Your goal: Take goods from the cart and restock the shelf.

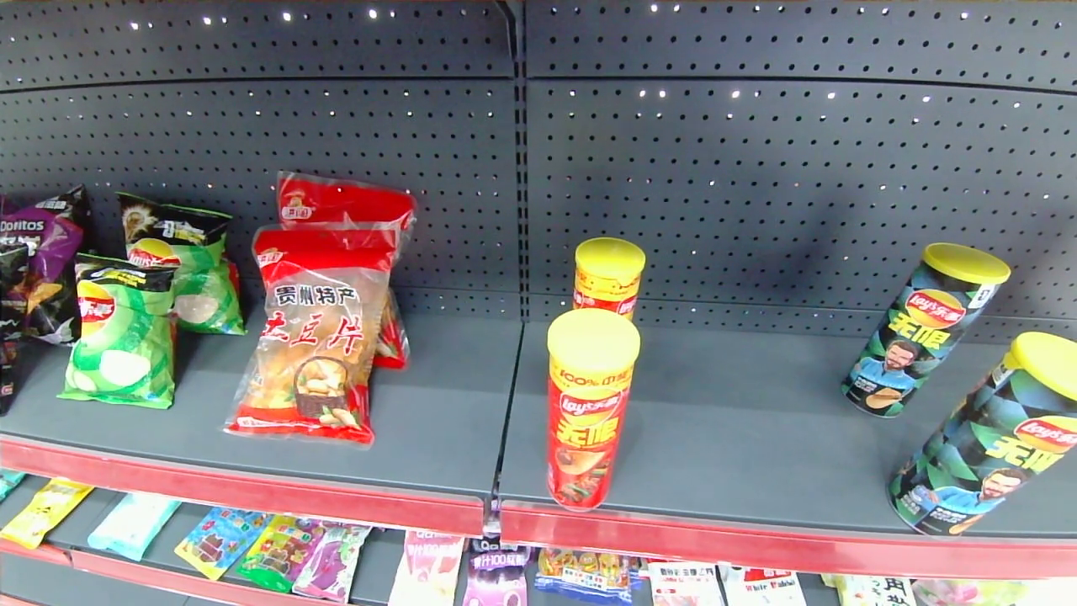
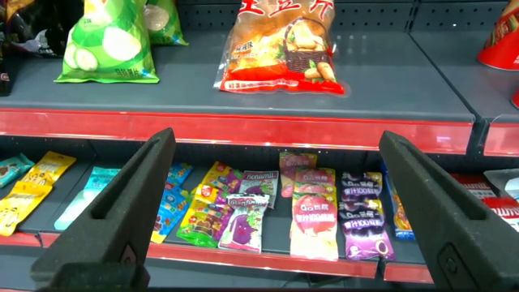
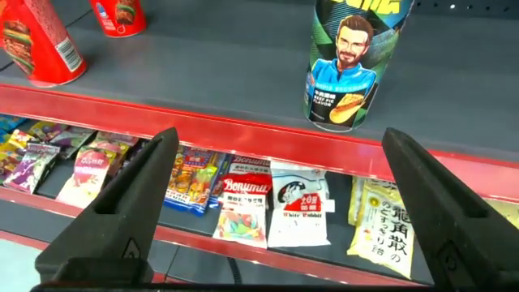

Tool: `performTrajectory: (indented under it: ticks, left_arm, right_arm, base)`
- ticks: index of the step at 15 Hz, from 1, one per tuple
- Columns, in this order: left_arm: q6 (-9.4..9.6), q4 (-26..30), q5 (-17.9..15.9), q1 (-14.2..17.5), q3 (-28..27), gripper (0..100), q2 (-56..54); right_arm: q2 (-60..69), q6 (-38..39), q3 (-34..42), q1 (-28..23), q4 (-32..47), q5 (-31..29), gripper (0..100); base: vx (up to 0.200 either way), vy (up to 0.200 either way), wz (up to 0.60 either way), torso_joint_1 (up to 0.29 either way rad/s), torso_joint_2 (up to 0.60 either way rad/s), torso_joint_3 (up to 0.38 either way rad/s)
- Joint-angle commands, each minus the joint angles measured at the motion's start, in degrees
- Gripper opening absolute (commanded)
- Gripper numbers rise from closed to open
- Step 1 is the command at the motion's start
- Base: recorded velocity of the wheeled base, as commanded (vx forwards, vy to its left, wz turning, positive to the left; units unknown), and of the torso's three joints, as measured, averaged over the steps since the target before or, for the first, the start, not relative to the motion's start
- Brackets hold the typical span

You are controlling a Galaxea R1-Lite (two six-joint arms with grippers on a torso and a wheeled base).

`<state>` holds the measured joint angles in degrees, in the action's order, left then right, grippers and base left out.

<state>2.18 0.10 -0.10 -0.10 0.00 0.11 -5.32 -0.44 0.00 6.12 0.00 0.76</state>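
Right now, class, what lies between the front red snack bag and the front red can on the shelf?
Only bare grey shelf, crossed by a board seam, separates the red snack bag from the red can; the head view shows it.

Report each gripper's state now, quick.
Left gripper: jaws open, holding nothing.
Right gripper: jaws open, holding nothing.

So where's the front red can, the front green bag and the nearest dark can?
front red can point(image 1: 591, 421): head view, middle of label.
front green bag point(image 1: 124, 341): head view, centre of face.
nearest dark can point(image 1: 986, 446): head view, middle of side.
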Motion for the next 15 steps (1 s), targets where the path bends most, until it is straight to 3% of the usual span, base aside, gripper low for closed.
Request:
performTrajectory:
  ticks: [1,9,15]
  left_arm:
    - [0.02,0.0,0.0,0.0,0.0,100,0.1]
    - [0.02,0.0,-0.2,0.0,0.0,100,0.0]
    - [0.02,0.0,-0.3,0.0,0.0,100,0.0]
  right_arm:
    - [-0.2,0.0,0.0,0.0,0.0,0.0,100]
    - [-0.2,0.1,0.0,0.0,0.0,0.0,100]
    - [-0.2,0.1,0.0,0.0,0.0,0.0,100]
  base:
    - [0.000,0.000,0.00,0.000,0.00,0.000]
    - [0.000,0.000,0.00,0.000,0.00,0.000]
    - [0.000,0.000,-0.60,0.006,0.00,0.001]
